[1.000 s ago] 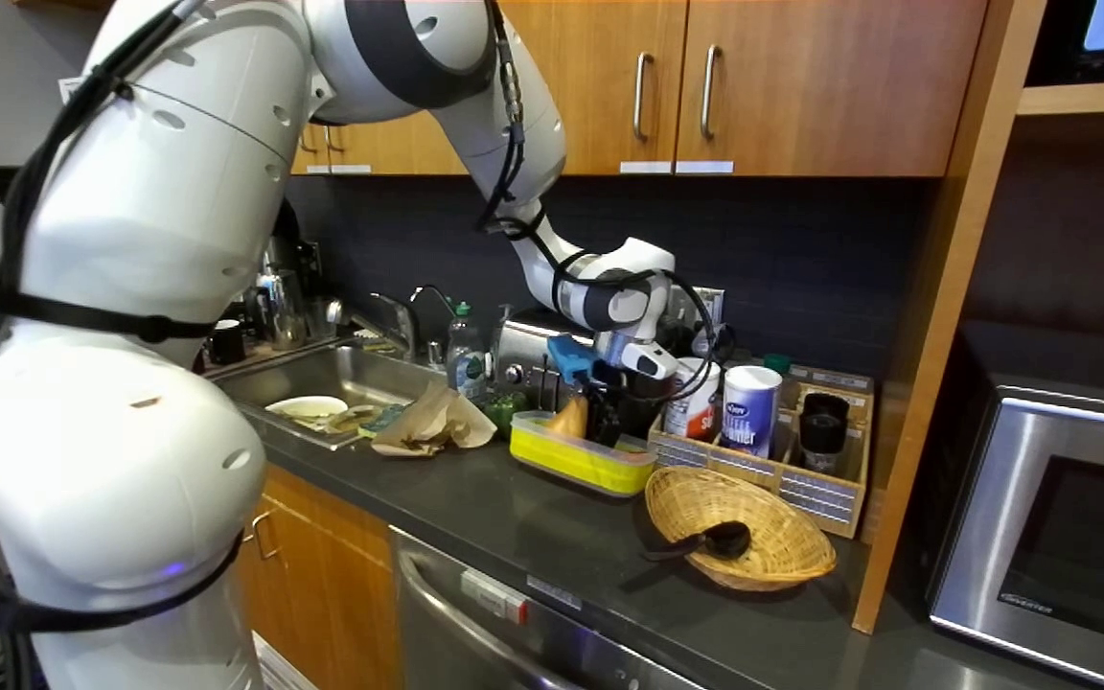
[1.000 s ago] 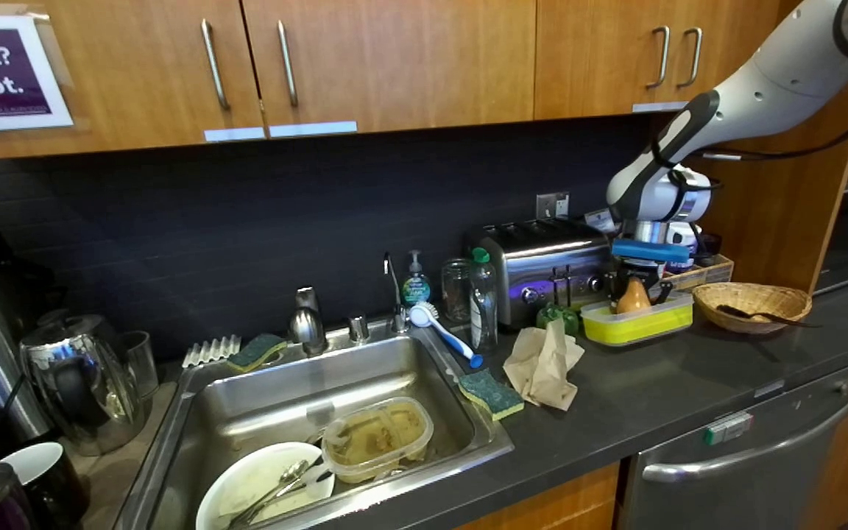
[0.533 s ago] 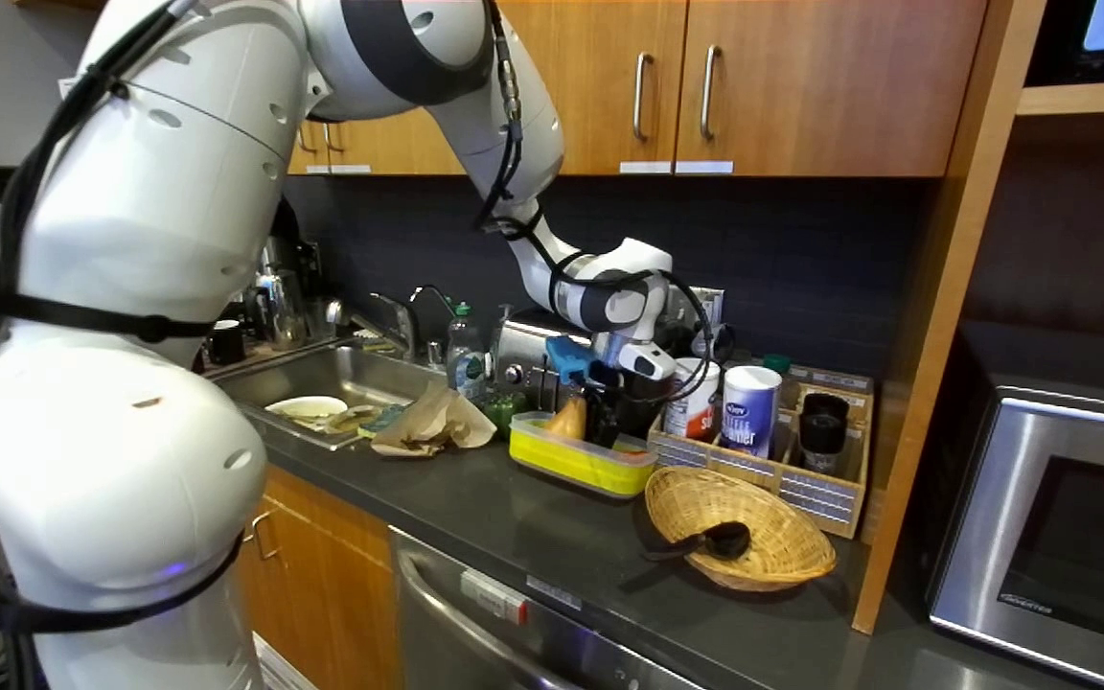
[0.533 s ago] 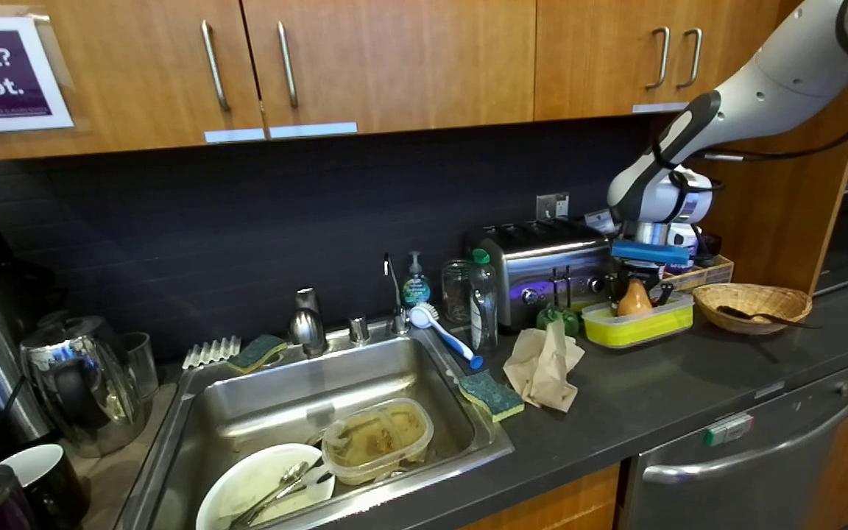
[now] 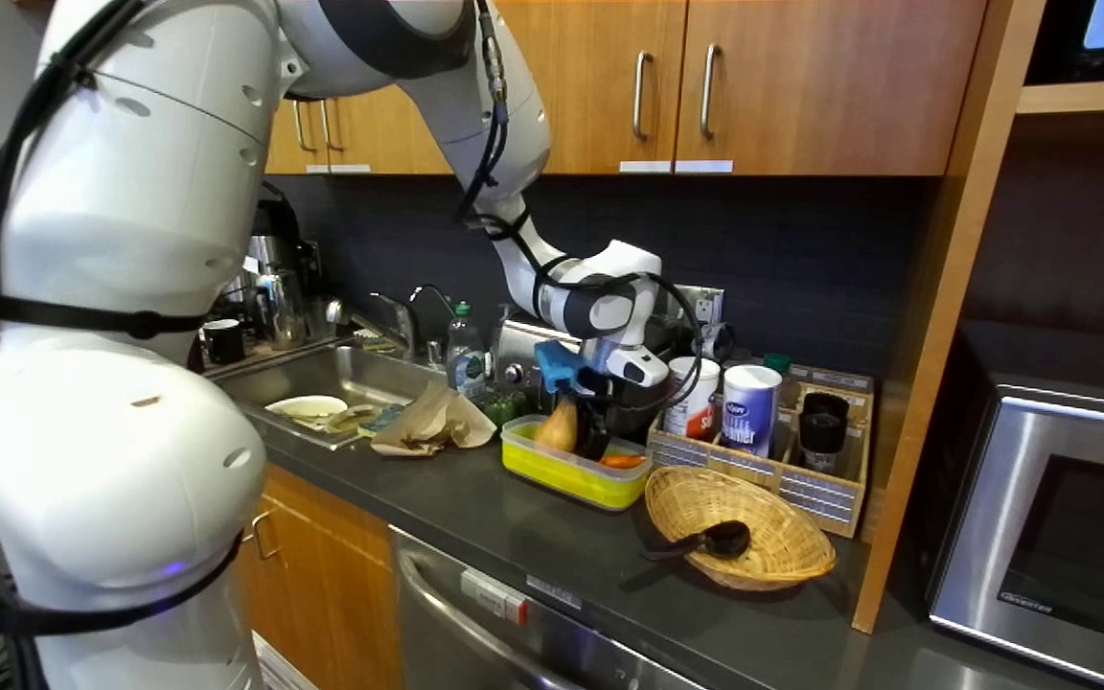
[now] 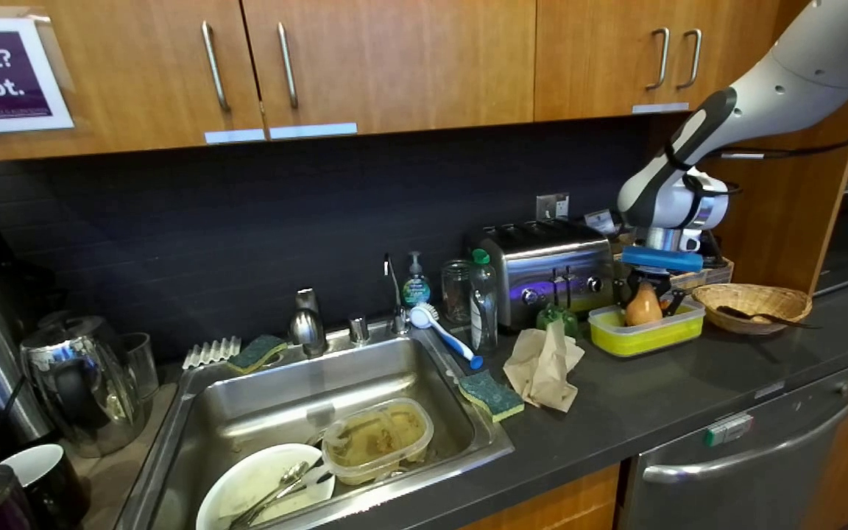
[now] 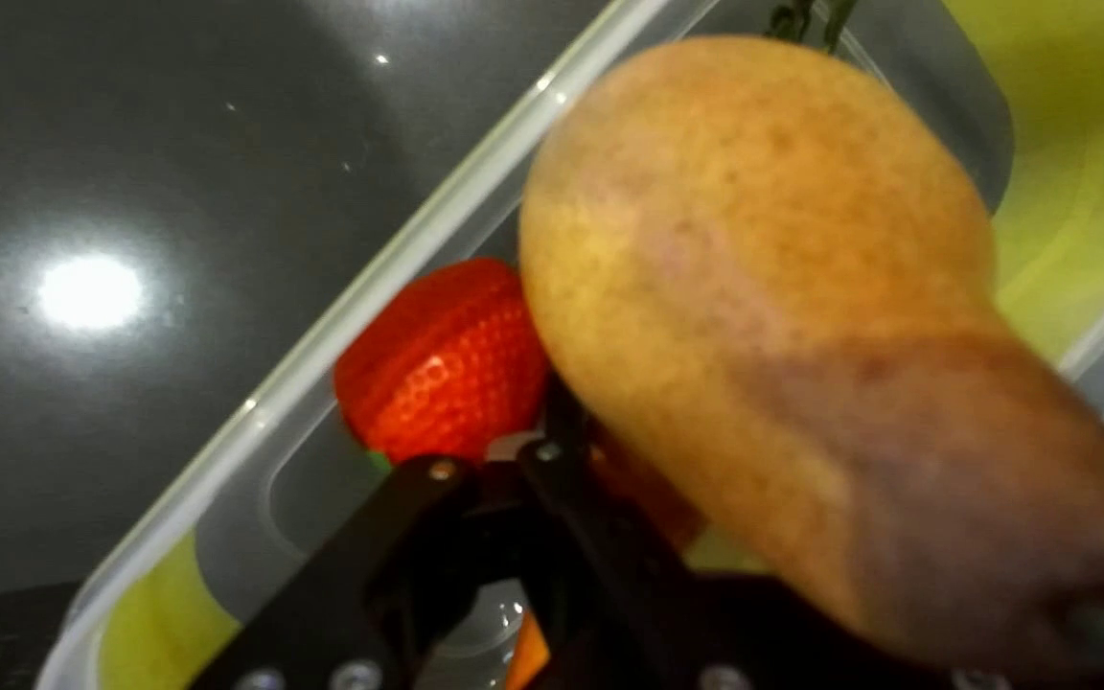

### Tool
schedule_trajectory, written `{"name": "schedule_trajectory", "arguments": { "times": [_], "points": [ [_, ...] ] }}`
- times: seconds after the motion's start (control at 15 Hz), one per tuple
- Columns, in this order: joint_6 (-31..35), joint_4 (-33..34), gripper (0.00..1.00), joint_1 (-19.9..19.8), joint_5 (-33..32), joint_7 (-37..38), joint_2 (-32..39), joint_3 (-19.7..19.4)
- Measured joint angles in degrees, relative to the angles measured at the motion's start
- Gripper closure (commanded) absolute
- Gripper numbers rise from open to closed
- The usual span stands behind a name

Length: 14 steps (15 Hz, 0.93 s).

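Nearly upright, the pear [image 6: 643, 306] points narrow end up.

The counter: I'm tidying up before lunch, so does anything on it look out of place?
Yes: the crumpled brown paper beside the sink looks like litter. A dark ladle also lies askew, its handle jutting out past the wicker basket.

Both exterior views share the counter [image 6: 637, 390]; wrist view looks closely down.

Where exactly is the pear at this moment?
In both exterior views, the pear is inside the yellow box, which stands between the brown paper and the basket. The wrist view shows it on the right, beside the strawberry.
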Motion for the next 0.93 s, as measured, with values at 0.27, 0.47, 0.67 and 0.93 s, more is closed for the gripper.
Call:
{"name": "schedule_trajectory", "arguments": {
  "times": [0.27,0.47,0.67,0.93],
  "points": [
    [1.3,-1.8,0.73,0.1,0.0,0.0,-1.1,0.0],
    [2.4,-3.2,0.73,0.2,0.0,0.0,-1.8,0.0],
    [4.0,-4.7,0.73,0.5,0.0,0.0,-2.7,0.0],
    [6.2,-6.6,0.73,1.0,0.0,0.0,-3.7,0.0]
  ]
}}
